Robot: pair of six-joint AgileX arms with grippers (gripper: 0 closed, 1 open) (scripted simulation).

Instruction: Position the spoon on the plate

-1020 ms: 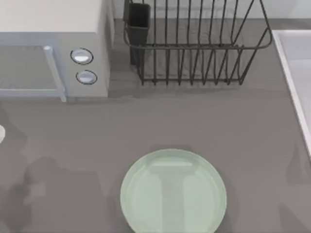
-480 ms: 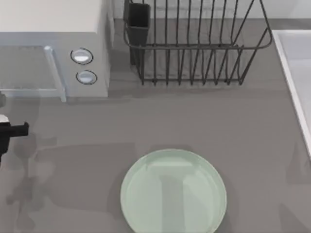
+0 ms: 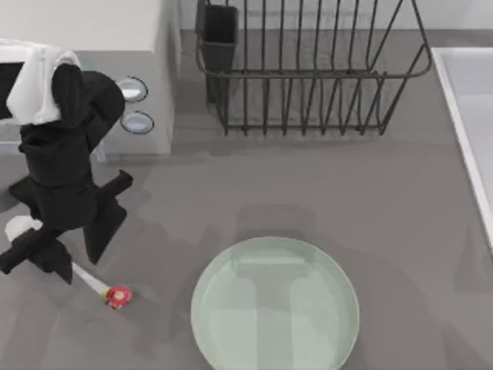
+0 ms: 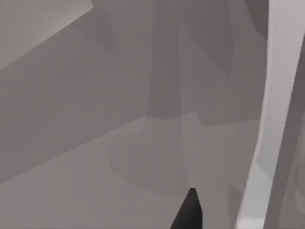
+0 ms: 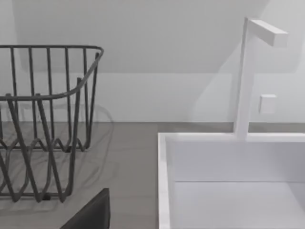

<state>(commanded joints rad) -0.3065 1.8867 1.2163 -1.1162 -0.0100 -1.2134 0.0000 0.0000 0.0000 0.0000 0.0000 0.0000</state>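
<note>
**Left arm over the table's left side, spoon in its claw**

Table: grey top. A microwave stands at the far left and a dark wire rack at the far centre. A white sink sits along the right edge.

Plate: pale green, round, flat on the table at the near centre. Its near edge is cut by the frame. Nothing lies on it.

Left arm: black, over the left side of the table, in front of the microwave. Left gripper points down and toward the near left. The two black fingers stand a little apart, closed around the spoon's handle near the bowl.

Spoon: held aslant, left of the plate and apart from it. The white bowl shows at the far-left side of the fingers. The thin handle runs out toward the near right, ending in the pink-red knob. The knob is near the plate's left rim but clear of it. Cannot tell whether the knob touches the table.

Right arm: parked. The right wrist view shows one dark fingertip, with the rack and the sink beyond. Cannot tell how far this claw is open.
</note>
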